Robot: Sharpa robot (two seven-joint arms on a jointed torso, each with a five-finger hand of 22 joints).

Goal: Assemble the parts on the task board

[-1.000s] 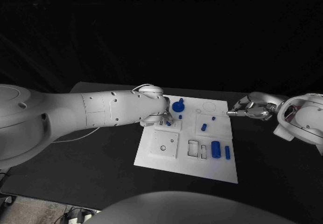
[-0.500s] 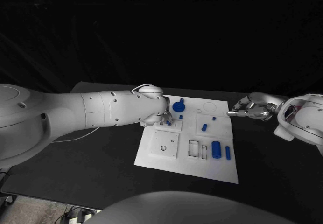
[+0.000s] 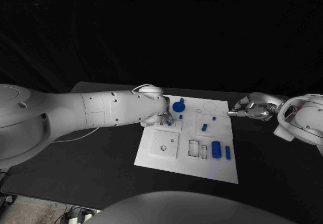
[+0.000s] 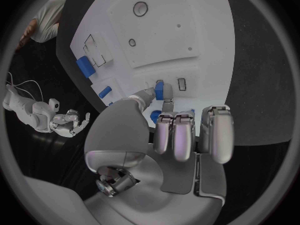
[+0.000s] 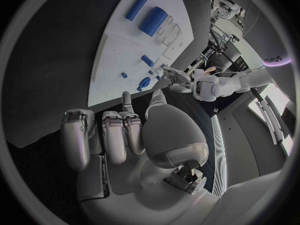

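Observation:
The white task board point(image 3: 189, 163) lies mid-table. My left hand point(image 3: 158, 118) hovers over its upper left part and pinches a small blue part point(image 4: 159, 89) between thumb and a finger, just above the board next to a small rectangular slot point(image 4: 182, 84). A blue knob point(image 3: 178, 106) stands near the top edge. A thick blue cylinder point(image 3: 215, 149) and a slim blue bar point(image 3: 228, 152) lie lower right. My right hand point(image 3: 250, 108) hangs off the board's upper right edge, holding nothing, fingers loosely bent.
Small blue pegs point(image 3: 204, 127) stand in the board's middle. A square plate with a hole point(image 3: 164, 143) and two rectangular recesses point(image 3: 197, 149) sit on the lower half. Black table point(image 3: 101, 154) surrounds the board.

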